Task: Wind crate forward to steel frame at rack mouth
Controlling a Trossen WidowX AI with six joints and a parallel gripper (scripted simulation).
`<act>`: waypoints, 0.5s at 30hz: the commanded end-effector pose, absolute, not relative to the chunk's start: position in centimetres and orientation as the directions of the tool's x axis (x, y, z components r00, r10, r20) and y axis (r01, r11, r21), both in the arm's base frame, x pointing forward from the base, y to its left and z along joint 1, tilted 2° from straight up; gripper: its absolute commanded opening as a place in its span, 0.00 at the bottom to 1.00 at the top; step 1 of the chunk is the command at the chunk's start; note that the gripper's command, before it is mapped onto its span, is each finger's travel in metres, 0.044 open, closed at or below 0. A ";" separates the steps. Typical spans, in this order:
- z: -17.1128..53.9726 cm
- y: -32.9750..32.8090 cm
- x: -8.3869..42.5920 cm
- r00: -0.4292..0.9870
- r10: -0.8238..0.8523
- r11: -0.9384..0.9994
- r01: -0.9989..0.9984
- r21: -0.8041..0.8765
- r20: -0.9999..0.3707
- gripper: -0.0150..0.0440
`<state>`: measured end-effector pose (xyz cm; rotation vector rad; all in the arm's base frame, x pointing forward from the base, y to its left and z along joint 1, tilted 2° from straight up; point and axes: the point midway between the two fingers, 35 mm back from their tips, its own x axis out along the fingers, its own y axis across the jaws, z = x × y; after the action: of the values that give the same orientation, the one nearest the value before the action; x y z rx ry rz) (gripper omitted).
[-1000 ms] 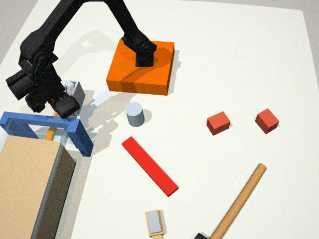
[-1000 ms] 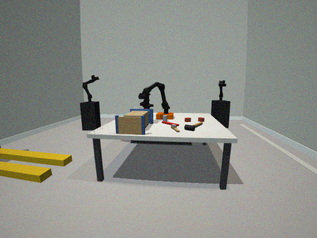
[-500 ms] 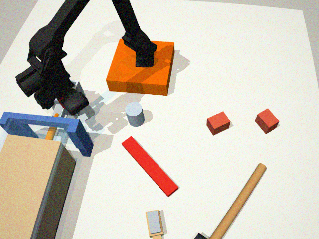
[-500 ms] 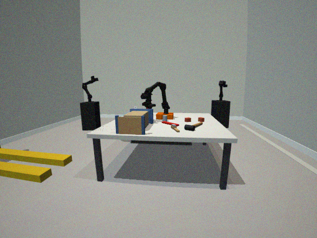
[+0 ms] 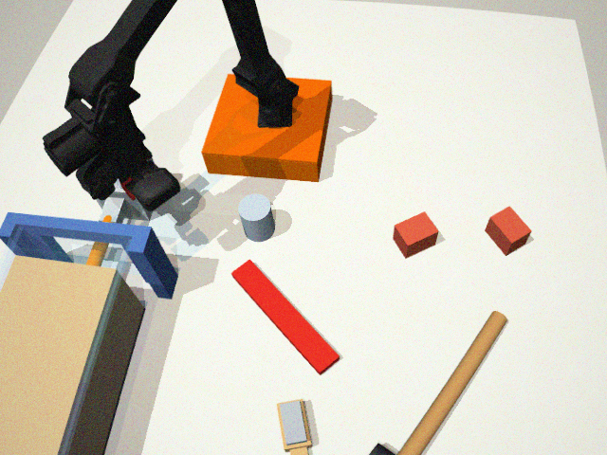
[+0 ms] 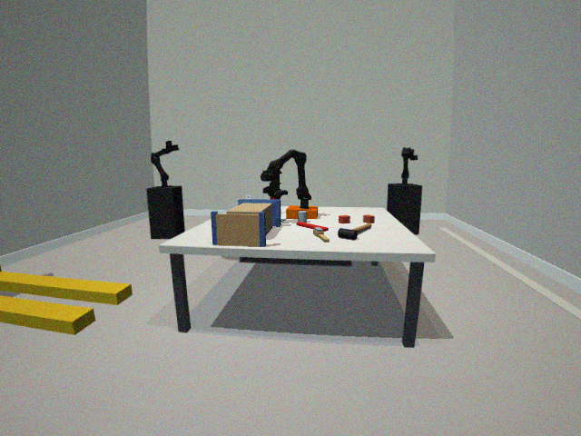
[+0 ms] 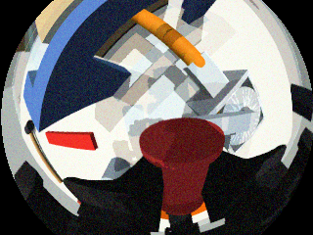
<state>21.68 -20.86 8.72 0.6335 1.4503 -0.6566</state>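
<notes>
A tan crate sits flat in the clear-panelled cubby. Its front is a short way behind the blue steel frame. An orange strap runs from the crate through the frame toward the grey winch. My gripper is shut on a dark red handle. It is above and near the winch, past the frame. The handle's key end and the winch's round hole are hidden.
A grey cylinder and a red bar lie right of the frame. Two red blocks, a mallet and a brush-like tool are farther off. The arm's orange base stands behind the cylinder.
</notes>
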 end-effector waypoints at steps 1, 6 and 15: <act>8.8 -19.7 20.5 -0.004 0.000 0.673 0.740 -0.003 -1.000 0.25; 8.8 -19.3 19.9 -0.005 0.000 0.673 0.740 -0.003 -1.000 0.25; 8.7 -18.6 18.6 -0.006 0.001 0.673 0.740 -0.004 -1.000 0.25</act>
<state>19.78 -19.35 8.68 0.6420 1.4530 -0.6530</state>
